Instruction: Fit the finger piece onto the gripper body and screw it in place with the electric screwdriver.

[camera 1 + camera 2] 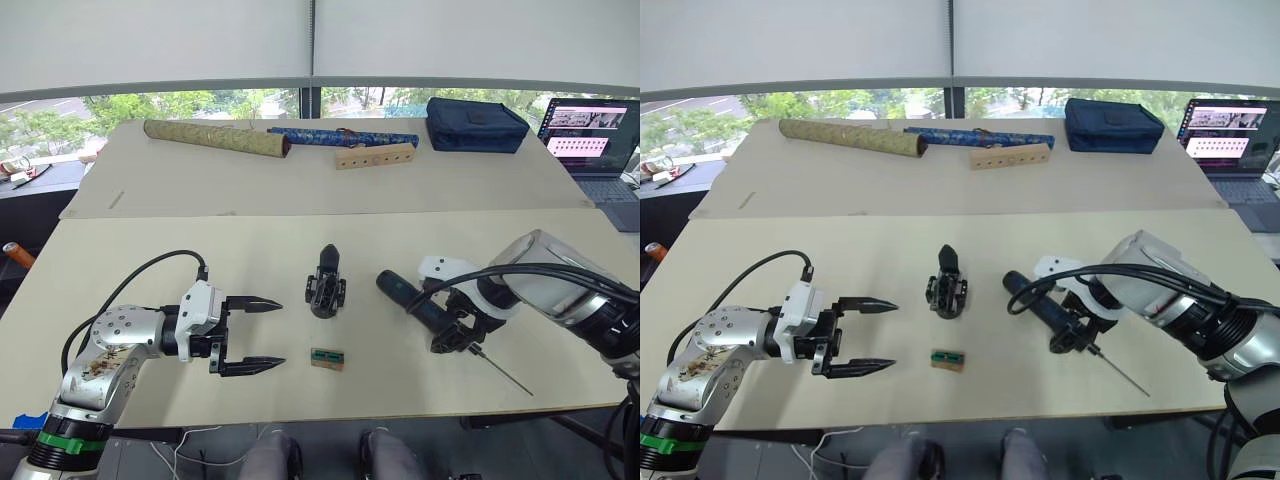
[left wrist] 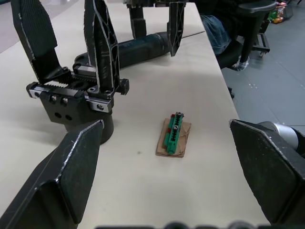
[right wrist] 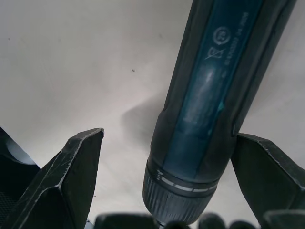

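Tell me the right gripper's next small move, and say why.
Probably close the right gripper on the electric screwdriver. In the right wrist view its fingers stand open on either side of the tool's barrel, one clearly apart from it, while the tool lies flat on the table beside the gripper body. Nothing is lifted yet, so securing the grasp seems to come first.

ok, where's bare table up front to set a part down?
Free: the strip of front table between the left hand and the far seam, and the near edge below the small green block. Crowded: the centre, from the gripper body to the electric screwdriver under the right hand.
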Action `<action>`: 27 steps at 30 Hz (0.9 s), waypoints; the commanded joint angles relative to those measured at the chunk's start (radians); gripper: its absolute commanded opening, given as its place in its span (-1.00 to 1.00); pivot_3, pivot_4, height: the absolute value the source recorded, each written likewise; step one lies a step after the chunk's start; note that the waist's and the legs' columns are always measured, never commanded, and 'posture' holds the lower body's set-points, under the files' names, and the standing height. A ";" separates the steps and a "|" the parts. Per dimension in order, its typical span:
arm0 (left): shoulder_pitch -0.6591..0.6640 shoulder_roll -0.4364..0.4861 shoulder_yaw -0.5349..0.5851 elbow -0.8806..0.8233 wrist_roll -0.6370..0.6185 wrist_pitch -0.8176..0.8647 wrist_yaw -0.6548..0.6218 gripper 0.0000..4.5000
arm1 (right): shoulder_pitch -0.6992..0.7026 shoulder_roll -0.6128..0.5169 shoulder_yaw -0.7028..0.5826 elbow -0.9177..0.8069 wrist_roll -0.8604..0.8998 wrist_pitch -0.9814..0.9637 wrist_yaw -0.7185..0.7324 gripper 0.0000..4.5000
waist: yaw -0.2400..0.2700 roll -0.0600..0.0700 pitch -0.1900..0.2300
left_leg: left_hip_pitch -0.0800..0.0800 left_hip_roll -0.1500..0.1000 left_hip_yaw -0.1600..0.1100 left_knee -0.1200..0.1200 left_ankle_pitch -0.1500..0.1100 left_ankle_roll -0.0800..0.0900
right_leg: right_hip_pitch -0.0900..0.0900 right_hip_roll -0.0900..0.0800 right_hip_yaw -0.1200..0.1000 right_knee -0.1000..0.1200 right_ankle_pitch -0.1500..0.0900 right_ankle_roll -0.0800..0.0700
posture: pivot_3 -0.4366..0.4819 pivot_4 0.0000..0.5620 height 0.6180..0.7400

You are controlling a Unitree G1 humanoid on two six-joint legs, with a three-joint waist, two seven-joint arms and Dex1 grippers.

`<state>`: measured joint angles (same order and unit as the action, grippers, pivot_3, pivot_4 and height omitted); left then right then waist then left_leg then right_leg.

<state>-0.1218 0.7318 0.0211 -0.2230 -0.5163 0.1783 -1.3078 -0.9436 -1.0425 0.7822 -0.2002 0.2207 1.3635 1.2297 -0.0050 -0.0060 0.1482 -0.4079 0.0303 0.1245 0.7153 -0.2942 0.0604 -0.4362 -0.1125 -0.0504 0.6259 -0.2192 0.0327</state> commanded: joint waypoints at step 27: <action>0.009 -0.017 0.009 -0.079 -0.029 0.031 0.046 1.00 | 0.170 -0.076 -0.230 0.061 0.008 -0.122 -0.053 -0.14 | 0.016 -0.008 -0.004 | 0.008 0.000 -0.003 0.000 0.000 0.000 | 0.011 -0.001 -0.003 -0.002 0.000 0.000 | -0.05 -0.47 1.00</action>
<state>-0.1063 0.7111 0.0147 -0.2810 -0.5198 0.2077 -1.2651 -0.7670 -1.0740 0.6250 -0.1401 0.2070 1.2298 1.1598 0.0110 -0.0135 0.1437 -0.4012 0.0297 0.1213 0.7158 -0.2945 0.0608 -0.4259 -0.1141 -0.0538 0.6234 -0.2192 0.0325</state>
